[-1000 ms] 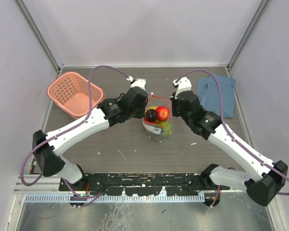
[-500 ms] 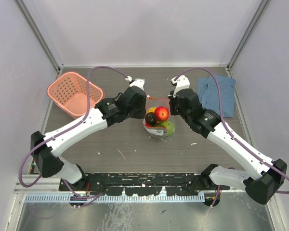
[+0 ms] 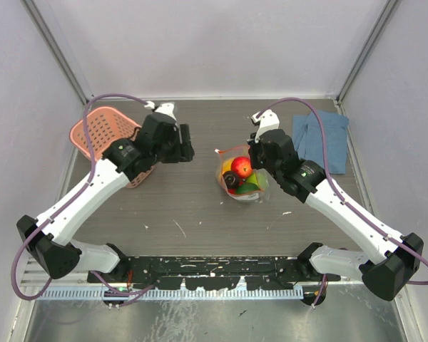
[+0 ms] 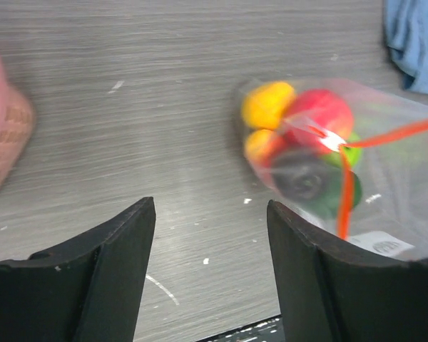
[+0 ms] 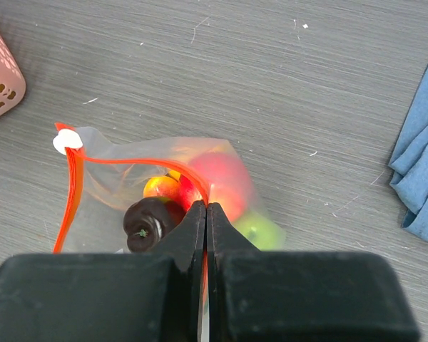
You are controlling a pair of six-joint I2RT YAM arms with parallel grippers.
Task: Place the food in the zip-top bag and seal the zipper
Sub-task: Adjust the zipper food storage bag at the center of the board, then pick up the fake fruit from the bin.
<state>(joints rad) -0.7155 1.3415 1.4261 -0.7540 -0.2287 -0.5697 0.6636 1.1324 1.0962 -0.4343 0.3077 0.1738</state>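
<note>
A: Since all the food (image 3: 240, 171) looks to be inside the zip-top bag (image 3: 251, 194) at mid-bench, what's the step in hand?

B: Sealing, I'd say. At the bag, the right gripper (image 5: 205, 206) is pinched tight on the zipper (image 5: 128, 163), just over the red fruit (image 5: 225, 178). The left gripper (image 4: 210, 206) hangs wide and empty toward the far-left corner, near the pink basket (image 3: 100, 139).

A: How to do it well?

B: Use the right pinch as an anchor, bring the left onto the white slider (image 5: 68, 140), and draw it straight along the strip, low, so nothing rolls out.

A: Do the views differ?

B: The right wrist shows two orange-red tracks splitting from the slider, so the mouth gapes; overhead that's too small to read. Only overhead shows both arms together; the blue cloth (image 3: 321, 139) lying in the far-right corner shows in all three.
</note>
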